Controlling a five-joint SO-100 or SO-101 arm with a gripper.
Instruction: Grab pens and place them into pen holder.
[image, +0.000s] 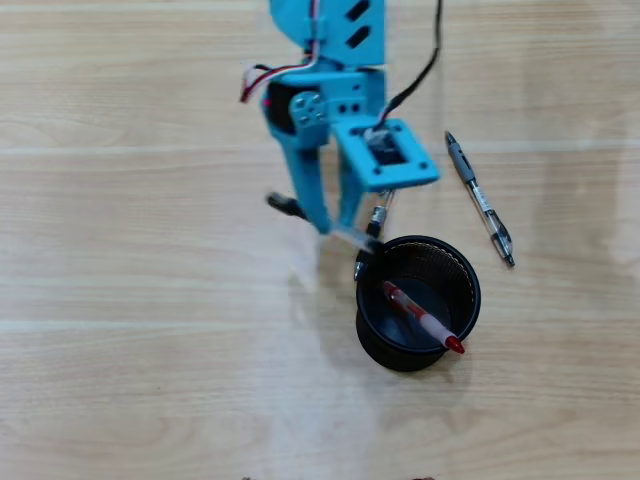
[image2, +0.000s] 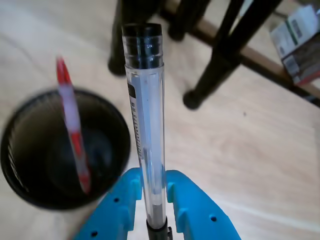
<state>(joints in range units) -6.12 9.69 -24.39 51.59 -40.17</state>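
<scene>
- Where the wrist view begins at its bottom edge, the blue pincer (image2: 155, 200) is closed on the clear pen with the black cap (image2: 147, 125), its two fingers pressing the barrel from either side near the lower end.
- That pen stands up the middle of the wrist view, cap end farthest from the camera.
- In the overhead view the pincer (image: 335, 225) holds the pen (image: 345, 237) just beside the upper-left rim of the pen holder (image: 470, 290), above the wooden tabletop (image: 150, 300).
- The red and clear pen (image: 420, 318) leans inside the black mesh cup, its red tip over the lower-right rim.
- The clear pen with the grey sleeve (image: 480, 200) lies on the tabletop to the upper right, apart from the holder.
- Beyond the holder, the wrist view shows dark legs (image2: 220, 55) standing on the tabletop.
</scene>
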